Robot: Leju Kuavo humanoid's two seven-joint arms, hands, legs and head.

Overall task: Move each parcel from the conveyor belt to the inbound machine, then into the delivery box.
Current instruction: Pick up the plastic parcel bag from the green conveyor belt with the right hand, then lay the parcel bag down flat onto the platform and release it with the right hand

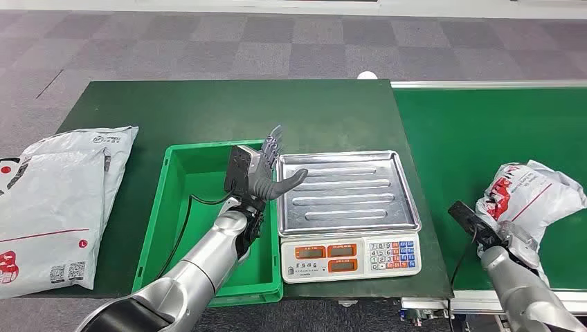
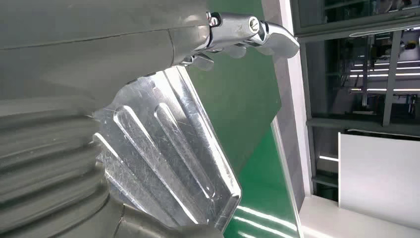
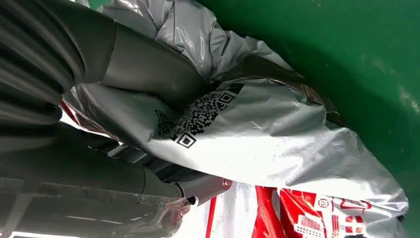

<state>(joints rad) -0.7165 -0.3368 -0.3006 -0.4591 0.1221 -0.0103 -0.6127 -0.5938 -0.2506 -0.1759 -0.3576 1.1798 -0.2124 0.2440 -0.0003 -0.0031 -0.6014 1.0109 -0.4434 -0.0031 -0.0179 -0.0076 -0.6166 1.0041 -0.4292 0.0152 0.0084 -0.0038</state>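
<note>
our right hand point(image 3: 124, 124) has its fingers wrapped around the grey parcel point(image 1: 529, 197) lying on the conveyor belt point(image 1: 450, 131). our left hand point(image 1: 266, 169) hovers spread between the green box point(image 1: 183, 180) and the scale tray point(image 1: 346, 190). we judge weighing and boxing remain for this parcel.

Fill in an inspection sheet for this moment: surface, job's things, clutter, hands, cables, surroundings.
Surface: dark green table; brighter green belt beside it.
Job's things: crumpled grey parcel on the belt; scale with bare tray; green bin.
Clutter: flat grey mailers at the table's far left edge.
Hands: left hand open over the bin's edge by the scale; right hand grips the parcel.
Cables: black lead at left wrist.
Surroundings: grey carpet tiles.
</note>
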